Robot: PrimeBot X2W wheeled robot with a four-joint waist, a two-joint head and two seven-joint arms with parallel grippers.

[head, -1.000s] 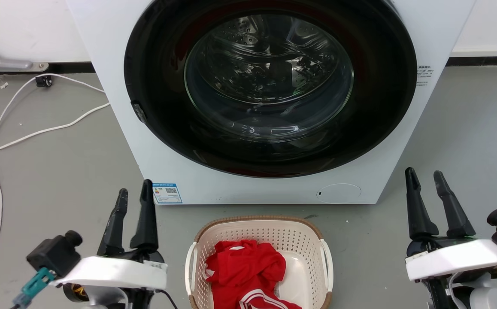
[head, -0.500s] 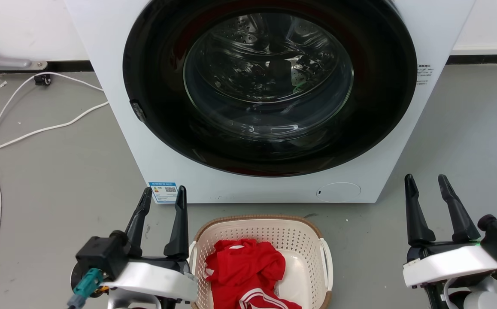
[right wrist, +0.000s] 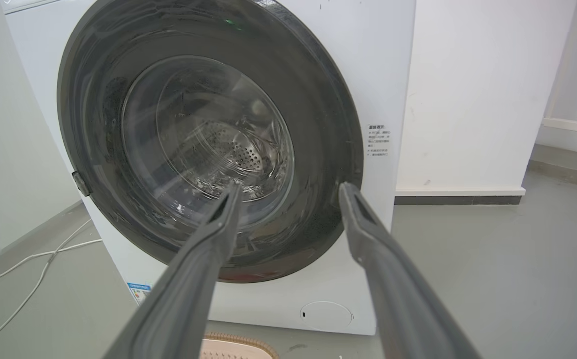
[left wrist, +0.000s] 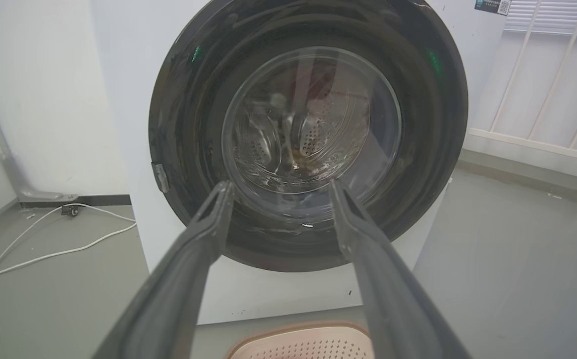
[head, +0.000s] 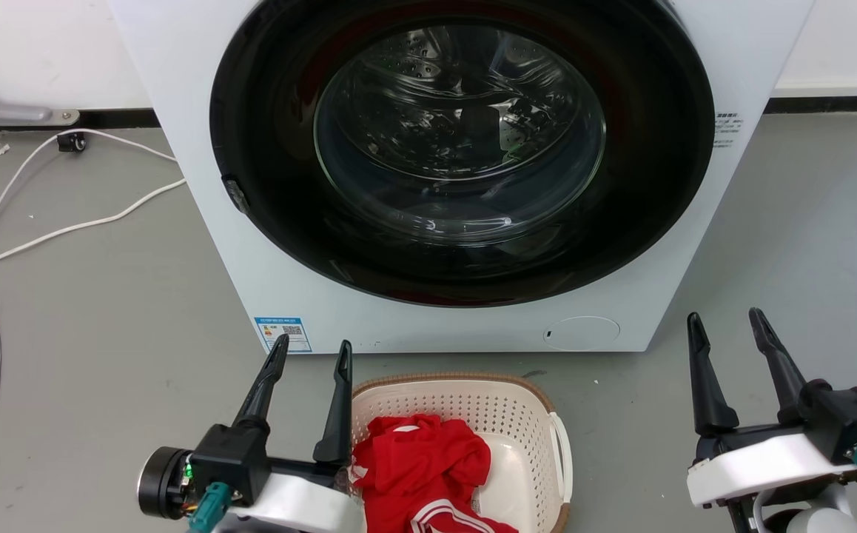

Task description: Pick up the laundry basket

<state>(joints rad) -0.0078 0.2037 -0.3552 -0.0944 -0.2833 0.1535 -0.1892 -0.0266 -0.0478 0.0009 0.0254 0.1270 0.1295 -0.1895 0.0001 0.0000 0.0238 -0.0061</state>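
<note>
Both my grippers are open, with the basket low between them on the floor.

Nearest me, my left gripper (head: 314, 340) has its two dark fingers spread and holds nothing; its inner finger shows against the left edge of the cream plastic laundry basket (head: 458, 403) with holes in its walls and a brown rim, and I cannot tell if they touch. A crumpled red cloth (head: 421, 463) lies inside. My right gripper (head: 724, 314) is spread and empty too, well apart on the right. Behind stands the big white washing machine (head: 754, 44) with its round dark door (head: 458, 133) closed.
</note>
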